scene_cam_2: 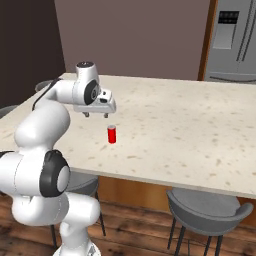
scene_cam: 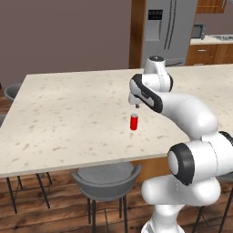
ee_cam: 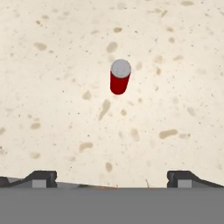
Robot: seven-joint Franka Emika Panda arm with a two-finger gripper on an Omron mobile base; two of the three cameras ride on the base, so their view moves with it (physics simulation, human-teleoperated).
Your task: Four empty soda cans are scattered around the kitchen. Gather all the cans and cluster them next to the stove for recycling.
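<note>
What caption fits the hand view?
Open pincer hovers above an upright red soda can on the speckled counter.

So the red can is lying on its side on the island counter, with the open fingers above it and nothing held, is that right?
Not quite: the can stands upright, silvery top up, as the left base view and the hand view show. The rest holds: it is on the counter, and the fingers are open above it, holding nothing.
</note>
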